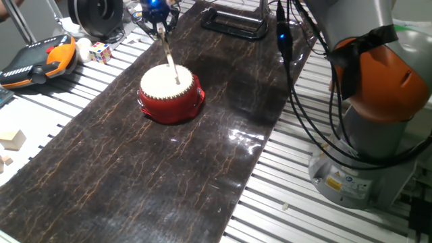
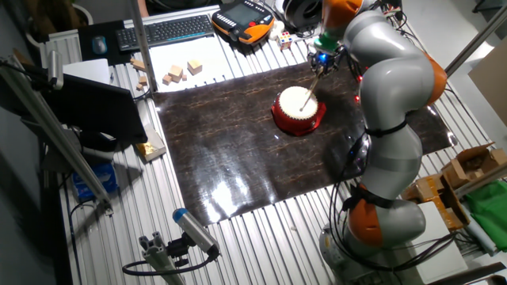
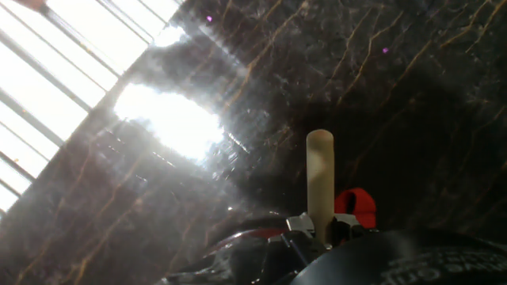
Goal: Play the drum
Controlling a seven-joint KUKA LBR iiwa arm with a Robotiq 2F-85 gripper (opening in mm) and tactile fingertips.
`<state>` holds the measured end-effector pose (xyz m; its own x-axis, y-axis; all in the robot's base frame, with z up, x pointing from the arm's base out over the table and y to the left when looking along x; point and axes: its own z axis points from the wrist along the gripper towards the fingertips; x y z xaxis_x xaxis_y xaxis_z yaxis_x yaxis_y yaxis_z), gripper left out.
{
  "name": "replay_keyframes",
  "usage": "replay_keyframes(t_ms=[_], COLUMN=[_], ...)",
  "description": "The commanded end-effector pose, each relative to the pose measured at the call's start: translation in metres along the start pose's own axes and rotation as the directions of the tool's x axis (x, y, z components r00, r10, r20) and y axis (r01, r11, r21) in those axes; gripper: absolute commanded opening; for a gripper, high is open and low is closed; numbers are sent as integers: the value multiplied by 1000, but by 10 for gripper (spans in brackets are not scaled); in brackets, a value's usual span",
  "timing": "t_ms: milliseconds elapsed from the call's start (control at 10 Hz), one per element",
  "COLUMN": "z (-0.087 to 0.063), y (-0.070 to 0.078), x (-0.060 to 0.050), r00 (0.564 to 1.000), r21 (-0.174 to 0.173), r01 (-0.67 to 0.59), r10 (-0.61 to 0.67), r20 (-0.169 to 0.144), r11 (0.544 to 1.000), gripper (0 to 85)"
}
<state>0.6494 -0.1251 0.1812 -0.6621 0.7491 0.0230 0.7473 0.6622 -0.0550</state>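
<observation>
The drum (image 1: 171,94) stands on the dark marbled mat (image 1: 135,175), with a glossy red body and a cream skin top. It also shows in the other fixed view, drum (image 2: 299,109). My gripper (image 1: 159,25) hangs behind and above it, shut on a thin wooden stick (image 1: 169,59). The stick slants down and its tip lies over the skin near the middle; I cannot tell whether it touches. In the hand view the stick (image 3: 320,180) points away from the camera, with a red bit of the drum (image 3: 356,205) beside it. The fingertips are hidden there.
Left of the mat lie an orange teach pendant (image 1: 37,59), a colour cube (image 1: 101,52) and wooden blocks (image 1: 12,140). A black frame (image 1: 233,20) sits at the mat's far end. The arm's base (image 1: 378,115) and cables (image 1: 297,101) stand at the right.
</observation>
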Motion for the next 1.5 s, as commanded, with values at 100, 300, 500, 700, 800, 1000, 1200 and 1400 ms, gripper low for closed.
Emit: replay_keyframes(t_ms=[100, 300, 500, 700, 800, 1000, 1200, 1400], z=[2, 3, 4, 7, 7, 2, -1, -2], y=[3, 3, 4, 9, 8, 2, -6, -10], x=[2, 1, 1, 7, 7, 3, 1, 3], r00=[997, 998, 998, 989, 991, 999, 991, 974], r21=[-19, -21, -25, -8, -4, 20, 53, 94], r01=[-29, -27, -28, -49, -43, 29, 131, 227], r10=[30, 28, 30, 49, 43, -30, -131, -227], r20=[66, 64, 59, 137, 126, 33, -9, -10], r11=[999, 999, 999, 999, 999, 999, 990, 969], gripper=[13, 17, 7, 7, 7, 7, 7, 7])
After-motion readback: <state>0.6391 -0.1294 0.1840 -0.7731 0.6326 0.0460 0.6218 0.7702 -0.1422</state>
